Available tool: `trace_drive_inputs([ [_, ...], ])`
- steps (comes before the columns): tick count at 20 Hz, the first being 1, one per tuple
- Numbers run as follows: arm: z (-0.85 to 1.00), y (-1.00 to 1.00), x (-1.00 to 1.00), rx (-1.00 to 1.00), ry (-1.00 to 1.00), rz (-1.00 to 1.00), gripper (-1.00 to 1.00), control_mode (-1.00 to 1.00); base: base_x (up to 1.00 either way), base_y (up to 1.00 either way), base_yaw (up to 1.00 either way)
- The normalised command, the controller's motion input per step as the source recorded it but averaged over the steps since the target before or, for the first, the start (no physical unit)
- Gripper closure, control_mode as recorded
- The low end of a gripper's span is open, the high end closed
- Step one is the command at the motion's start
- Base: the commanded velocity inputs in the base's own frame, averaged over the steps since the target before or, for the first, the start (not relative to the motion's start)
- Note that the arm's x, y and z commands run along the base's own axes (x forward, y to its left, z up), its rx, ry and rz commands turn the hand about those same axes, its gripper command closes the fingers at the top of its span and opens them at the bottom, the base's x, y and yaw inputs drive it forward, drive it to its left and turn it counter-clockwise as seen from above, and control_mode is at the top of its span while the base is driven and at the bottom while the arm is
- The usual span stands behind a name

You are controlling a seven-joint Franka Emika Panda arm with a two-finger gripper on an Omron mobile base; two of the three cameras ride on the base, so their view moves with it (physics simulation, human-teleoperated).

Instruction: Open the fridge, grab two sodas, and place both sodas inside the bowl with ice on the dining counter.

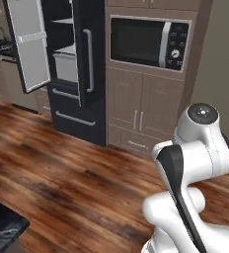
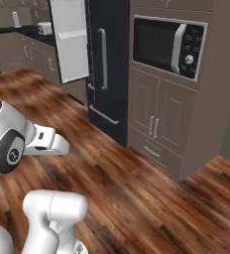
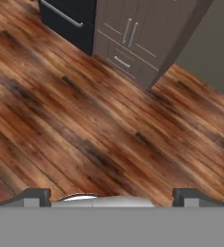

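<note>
End effector (image 3: pixel 111 197) released, fingertips (image 3: pixel 35 197) wide apart and empty above bare wood floor (image 3: pixel 85 120), well short of the fridge (image 1: pixel 82 64). The desk (image 1: pixel 3 228) shows as one dark veined corner, nearest of all and far from the fridge. Fridge left door (image 1: pixel 30 42) stands open on pale shelves; microwave (image 1: pixel 148 42) just beside its right door.

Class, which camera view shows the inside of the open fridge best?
The left base view: the fridge has its left door swung open, and pale shelves show inside. The right base view sees the same fridge from the side, where the open door hides the interior. The hand view catches just a lower drawer.
</note>
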Motion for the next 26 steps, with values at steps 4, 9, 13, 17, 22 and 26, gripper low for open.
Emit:
trace_drive_inputs([
  [4, 0.00, 0.00, 0.00, 0.00, 0.00, 0.00, -1.00, 1.00, 1.00, -0.07, 0.40],
  [9, 0.00, 0.00, 0.00, 0.00, 0.00, 0.00, -1.00, 1.00, 1.00, -0.03, 0.40],
  [13, 0.00, 0.00, 0.00, 0.00, 0.00, 0.00, -1.00, 1.00, 1.00, 0.00, 0.39],
  [17, 0.00, 0.00, 0.00, 0.00, 0.00, 0.00, -1.00, 1.00, 1.00, 0.00, 0.34],
  [22, 0.00, 0.00, 0.00, 0.00, 0.00, 0.00, -1.00, 1.00, 1.00, 0.00, 0.19],
  [26, 0.00, 0.00, 0.00, 0.00, 0.00, 0.00, -1.00, 1.00, 1.00, 0.01, 0.01],
])
